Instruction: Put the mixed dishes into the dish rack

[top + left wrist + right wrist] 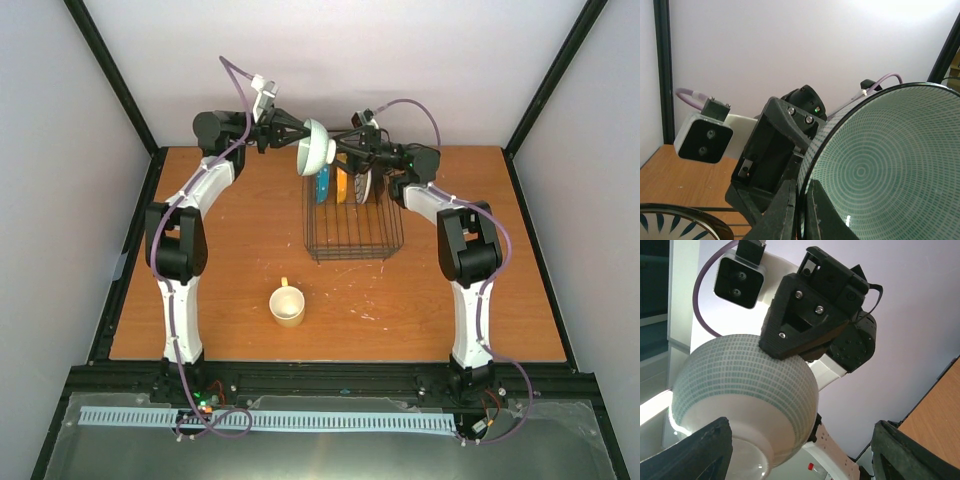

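Note:
My left gripper [299, 139] is shut on the rim of the small mint-green bowl [315, 148] and holds it tilted in the air above the far end of the dish rack [352, 238]. In the left wrist view the jaws [802, 212] pinch the bowl's dark rim [875, 170]. My right gripper [342, 147] is open, its fingers on either side of the bowl's underside [740, 385] without touching it. A teal plate [322, 186], a yellow-orange plate [342, 186] and a striped plate [363, 186] stand upright in the rack. The cream-yellow mug [287, 304] sits on the table. The cream plate is not in view.
The orange-brown table [220, 300] has a black frame around it and pale walls behind. The striped plate's edge [675, 225] shows below the right gripper. The mug stands between the arm bases, nearer the left arm.

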You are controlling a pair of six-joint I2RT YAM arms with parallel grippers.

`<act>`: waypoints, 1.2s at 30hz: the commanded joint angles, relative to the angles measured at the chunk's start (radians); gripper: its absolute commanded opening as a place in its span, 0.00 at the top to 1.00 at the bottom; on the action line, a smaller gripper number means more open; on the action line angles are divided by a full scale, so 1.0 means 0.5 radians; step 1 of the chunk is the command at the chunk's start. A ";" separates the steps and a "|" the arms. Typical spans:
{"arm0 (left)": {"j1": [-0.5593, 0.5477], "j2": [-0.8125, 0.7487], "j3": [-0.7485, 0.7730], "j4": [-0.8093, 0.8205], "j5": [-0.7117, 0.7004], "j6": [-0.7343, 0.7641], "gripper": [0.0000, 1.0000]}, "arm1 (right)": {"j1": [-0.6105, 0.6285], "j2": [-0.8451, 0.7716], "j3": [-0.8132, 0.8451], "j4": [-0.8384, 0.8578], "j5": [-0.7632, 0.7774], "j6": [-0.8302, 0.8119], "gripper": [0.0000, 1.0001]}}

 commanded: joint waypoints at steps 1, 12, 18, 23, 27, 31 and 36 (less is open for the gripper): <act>0.031 -0.035 0.105 -0.146 0.015 0.171 0.99 | -0.012 -0.127 0.026 0.362 0.023 0.441 0.25; 0.139 -0.079 0.129 -0.413 0.082 0.407 0.99 | -0.056 -0.183 0.041 0.363 0.047 0.469 0.25; 0.136 -0.004 0.228 -0.358 0.047 0.346 0.99 | -0.030 -0.173 0.050 0.363 0.026 0.476 0.25; 0.124 0.045 0.300 -0.321 0.041 0.293 0.99 | -0.008 -0.142 0.092 0.363 0.037 0.486 0.24; 0.102 0.051 0.293 -0.322 0.042 0.291 0.99 | 0.010 -0.134 0.112 0.363 0.040 0.489 0.24; 0.082 0.074 0.303 -0.315 0.038 0.290 1.00 | 0.021 -0.132 0.117 0.360 0.038 0.488 0.24; 0.055 0.116 0.365 -0.290 0.039 0.256 0.99 | 0.043 -0.124 0.118 0.363 0.036 0.489 0.24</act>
